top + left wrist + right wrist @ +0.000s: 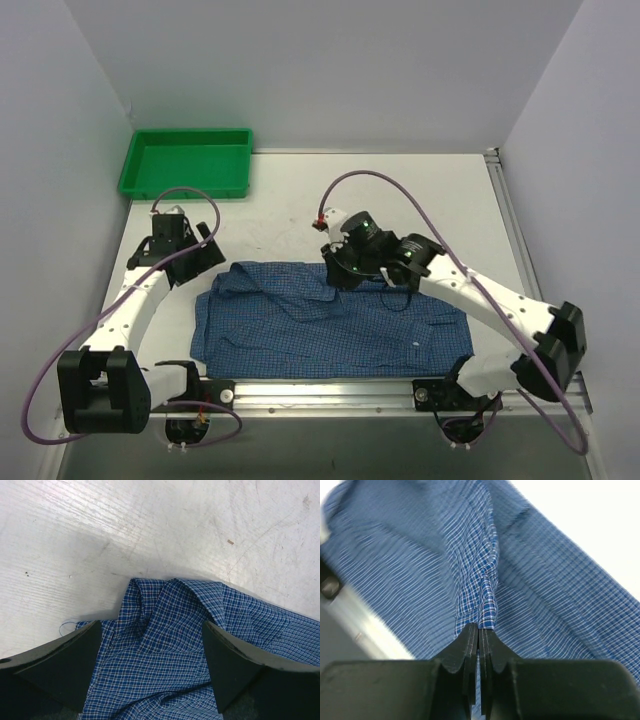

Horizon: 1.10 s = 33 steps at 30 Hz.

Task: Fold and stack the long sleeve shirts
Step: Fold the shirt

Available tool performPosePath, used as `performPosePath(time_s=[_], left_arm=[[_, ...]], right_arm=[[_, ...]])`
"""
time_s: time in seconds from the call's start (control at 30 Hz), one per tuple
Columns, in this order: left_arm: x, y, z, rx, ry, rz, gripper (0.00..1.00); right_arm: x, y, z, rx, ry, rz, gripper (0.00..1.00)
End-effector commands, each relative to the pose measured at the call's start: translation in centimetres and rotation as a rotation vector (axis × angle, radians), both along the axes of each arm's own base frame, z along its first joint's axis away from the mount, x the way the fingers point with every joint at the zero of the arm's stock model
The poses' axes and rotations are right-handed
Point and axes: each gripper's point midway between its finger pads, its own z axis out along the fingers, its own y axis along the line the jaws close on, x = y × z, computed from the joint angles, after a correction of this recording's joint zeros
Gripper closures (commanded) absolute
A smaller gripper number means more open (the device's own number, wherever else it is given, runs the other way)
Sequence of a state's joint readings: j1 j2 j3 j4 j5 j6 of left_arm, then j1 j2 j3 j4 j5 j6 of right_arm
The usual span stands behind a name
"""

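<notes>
With right pincer (479, 628) pinching a ridge of the shirt (420, 555) and left pincer (152, 626) spread over its far-left corner, lift slowly and fold evenly.

White arm links (492, 300), black joints (100, 388), black wedge-shaped jaws, purple cables (372, 175), green lights (364, 226).

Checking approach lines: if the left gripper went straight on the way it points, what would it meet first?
Probably the rumpled edge of the blue fine-checked cloth shirt, framed by the open left gripper; depth unclear.
</notes>
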<state>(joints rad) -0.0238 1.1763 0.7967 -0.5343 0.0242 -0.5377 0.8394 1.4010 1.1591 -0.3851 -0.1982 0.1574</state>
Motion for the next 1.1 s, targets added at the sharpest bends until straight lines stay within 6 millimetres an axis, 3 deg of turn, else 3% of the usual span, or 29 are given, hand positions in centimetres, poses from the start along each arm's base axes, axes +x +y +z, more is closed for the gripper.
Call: performPosePath(time_s=[0.0,0.2,0.37,0.6,0.83,0.9,1.07], left_arm=[[0.5,0.3,1.1,0.009,-0.054,-0.004,0.1],[0.6,0.4,1.1,0.014,-0.06,-0.004,0.1],[0.5,0.3,1.1,0.013,-0.062,-0.009,0.1],[0.6,-0.5,1.0,-0.021,-0.07,-0.047,0.11],[1.0,-2.7,0.7,-0.105,-0.066,-0.099,0.18],[1.0,-3.9,0.8,-0.142,-0.054,-0.116,0.2],[1.1,-6.7,0.8,-0.142,-0.045,-0.139,0.31]], right_arm=[[-5.4,-2.4,1.0,-0.052,0.036,0.145,1.0],[-12.3,-4.2,3.6,-0.052,0.034,0.348,1.0],[-15.7,-7.3,4.2,-0.137,0.058,0.421,1.0],[-17.0,-11.6,4.5,-0.217,0.088,0.365,1.0],[-18.1,-11.9,5.6,-0.163,0.116,0.357,1.0],[-19.5,-11.4,5.0,-0.164,0.205,0.398,1.0],[-20.6,-10.8,2.5,-0.282,0.306,0.423,1.0]])
